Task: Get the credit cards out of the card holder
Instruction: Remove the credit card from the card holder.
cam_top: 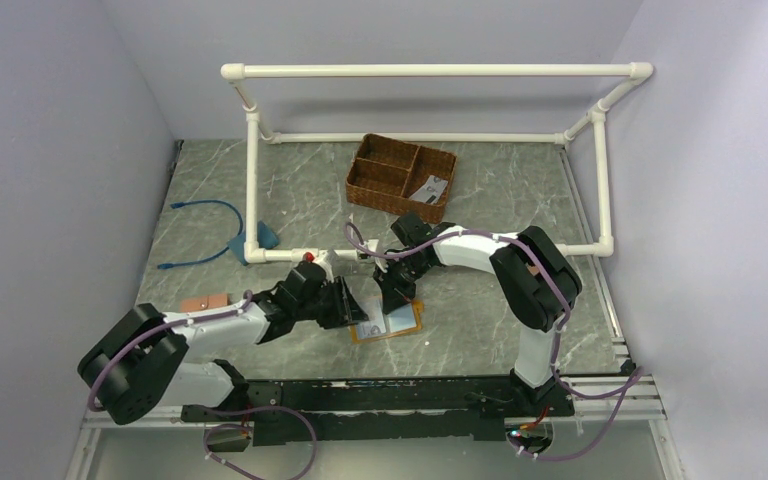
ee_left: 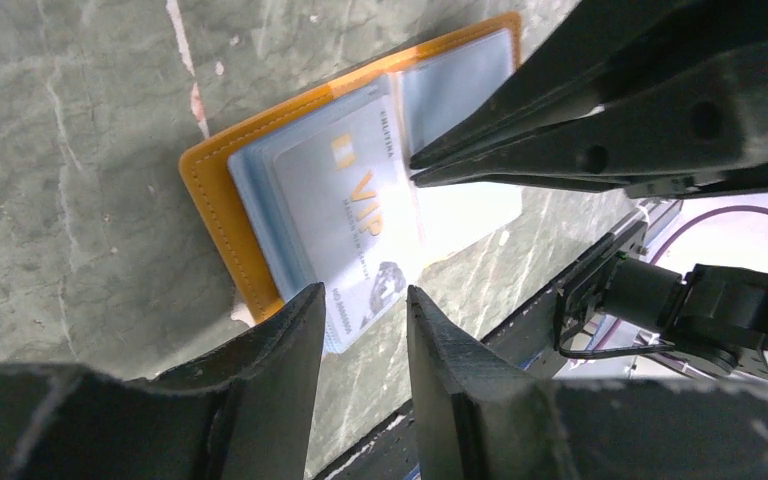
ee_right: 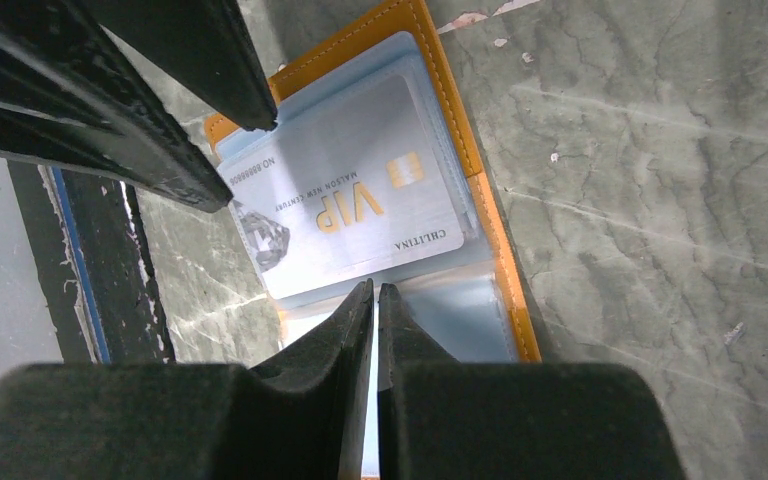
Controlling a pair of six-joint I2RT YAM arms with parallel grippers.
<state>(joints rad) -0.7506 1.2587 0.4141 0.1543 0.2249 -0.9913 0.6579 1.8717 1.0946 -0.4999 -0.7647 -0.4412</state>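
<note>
Marble table (cam_top: 520, 205), open card holder (ee_left: 210, 190), VIP card (ee_right: 350, 210), perhaps "CHLITINA", left gripper (ee_left: 365, 292) parted, right gripper (ee_right: 375, 288) closed.

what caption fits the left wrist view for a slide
Open left claw facing a VIP card that sticks out of the orange card holder; right claw shut.

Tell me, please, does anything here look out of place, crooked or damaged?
One VIP credit card sticks partly out of the open card holder, past its orange edge. The table has a small pale chipped spot beside the holder. Nothing looks spilled.
</note>
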